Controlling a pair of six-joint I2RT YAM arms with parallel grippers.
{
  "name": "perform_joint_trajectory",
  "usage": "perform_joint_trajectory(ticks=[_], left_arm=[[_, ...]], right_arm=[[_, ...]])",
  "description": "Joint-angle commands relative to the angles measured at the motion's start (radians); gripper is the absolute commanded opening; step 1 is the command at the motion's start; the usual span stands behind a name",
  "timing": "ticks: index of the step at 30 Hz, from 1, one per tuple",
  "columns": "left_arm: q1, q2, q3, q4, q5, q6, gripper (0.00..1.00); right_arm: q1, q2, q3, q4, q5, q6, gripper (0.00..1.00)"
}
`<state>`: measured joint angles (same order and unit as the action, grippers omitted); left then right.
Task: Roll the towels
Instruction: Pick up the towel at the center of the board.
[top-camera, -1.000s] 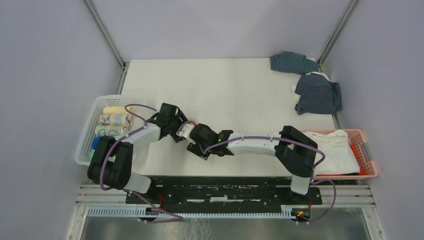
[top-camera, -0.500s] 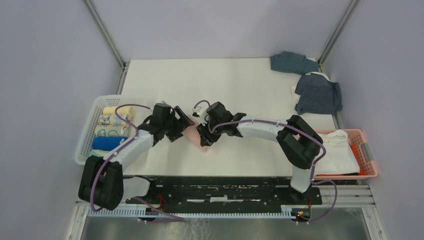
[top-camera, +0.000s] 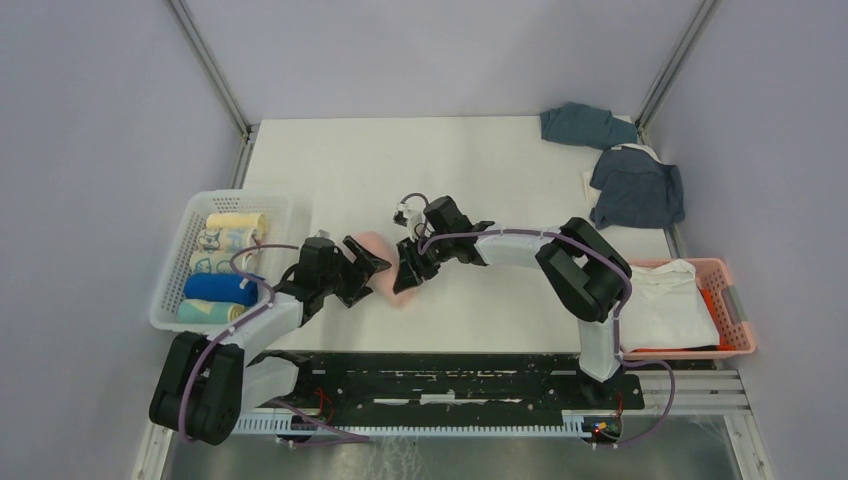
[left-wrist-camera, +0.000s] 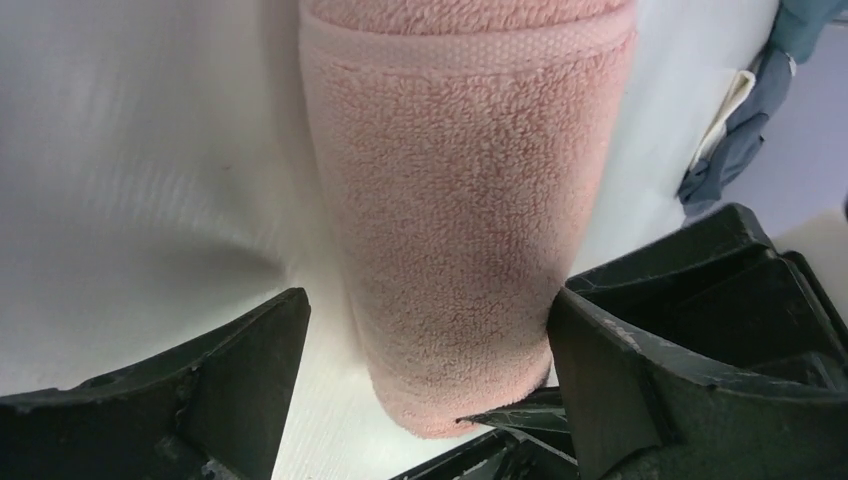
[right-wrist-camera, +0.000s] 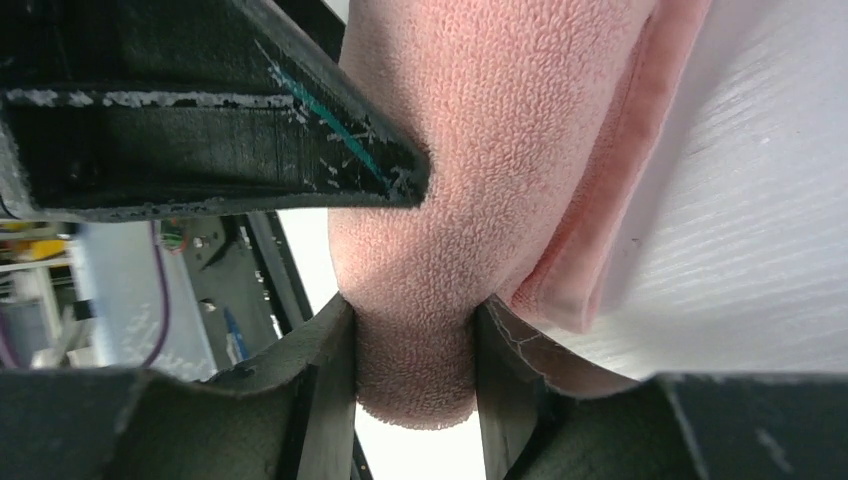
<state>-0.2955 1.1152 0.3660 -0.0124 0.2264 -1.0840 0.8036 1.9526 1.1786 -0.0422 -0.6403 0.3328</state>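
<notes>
Widened over the past second, left hand (top-camera: 362, 270) flanks the rolled pink towel (top-camera: 378, 243) near the table's (top-camera: 450, 170) front, right hand (top-camera: 408, 272) opposite. Left wrist: towel between spread fingers, unclamped. Right wrist: fingers pinch its end.

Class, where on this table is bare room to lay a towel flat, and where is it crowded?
Bare: the far stretch of the white table, between the white lattice basket and the crumpled slate-blue towels. Crowded: the middle, around the rolled pink towel.

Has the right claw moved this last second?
Yes: the right claw, gripping the pink towel, has moved away from the black base rail, up the table.
</notes>
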Motion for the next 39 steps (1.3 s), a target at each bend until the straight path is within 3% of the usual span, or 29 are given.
perform_joint_trajectory(ticks=[1,10,25,27,30,34,39], left_arm=[[-0.001,0.044,-0.023,0.163,0.063,-0.071,0.94],[-0.001,0.118,-0.039,0.233,0.072,-0.062,0.90],[-0.044,0.308,-0.015,0.234,0.009,0.008,0.79],[-0.062,0.333,-0.005,0.239,-0.006,0.009,0.74],[-0.065,0.356,0.015,0.238,-0.009,0.012,0.57],[-0.062,0.322,0.082,0.155,-0.048,0.062,0.40],[-0.042,0.238,0.222,-0.002,-0.110,0.180,0.31]], right_arm=[[-0.017,0.081,-0.051,0.065,-0.097,0.126,0.42],[-0.068,0.176,-0.107,0.277,-0.201,0.329,0.39],[-0.081,0.221,-0.053,0.282,-0.224,0.370,0.39],[-0.080,0.226,-0.041,0.275,-0.223,0.370,0.41],[-0.081,0.213,-0.032,0.255,-0.221,0.358,0.45],[-0.084,0.130,-0.021,0.137,-0.192,0.266,0.58],[-0.119,-0.022,-0.018,-0.039,-0.141,0.137,0.73]])
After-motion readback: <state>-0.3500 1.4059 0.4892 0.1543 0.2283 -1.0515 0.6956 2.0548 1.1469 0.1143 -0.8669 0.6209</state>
